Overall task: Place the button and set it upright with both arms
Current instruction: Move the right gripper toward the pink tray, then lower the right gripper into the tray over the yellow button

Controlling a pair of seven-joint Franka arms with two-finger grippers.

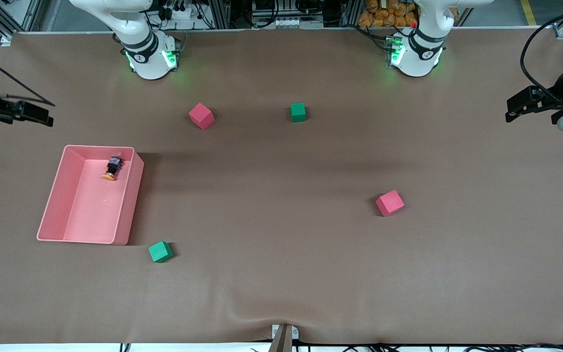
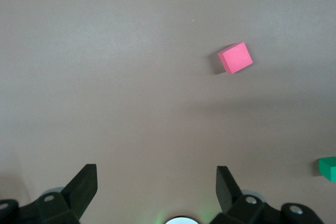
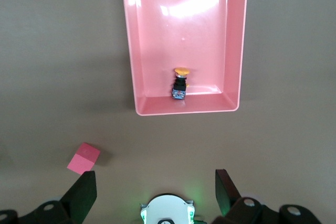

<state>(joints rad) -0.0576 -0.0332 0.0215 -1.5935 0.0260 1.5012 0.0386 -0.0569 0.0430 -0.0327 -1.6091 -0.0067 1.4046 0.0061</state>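
Observation:
The button (image 1: 112, 167) lies on its side in the pink tray (image 1: 133, 195), close to the tray wall farthest from the front camera. Its orange cap (image 3: 181, 71) points toward the tray's middle, and its black body (image 3: 179, 88) is by the wall. My right gripper (image 1: 37, 113) hangs high over the table edge at the right arm's end, open and empty (image 3: 155, 187). My left gripper (image 1: 513, 110) hangs high over the left arm's end of the table, also open with nothing between its fingers (image 2: 156, 184).
Two pink cubes (image 1: 201, 116) (image 1: 389, 203) and two green cubes (image 1: 298, 112) (image 1: 160, 252) lie scattered on the brown table. One green cube is near the tray's corner nearest the front camera. The arm bases (image 1: 150, 57) (image 1: 416, 55) stand at the table's back edge.

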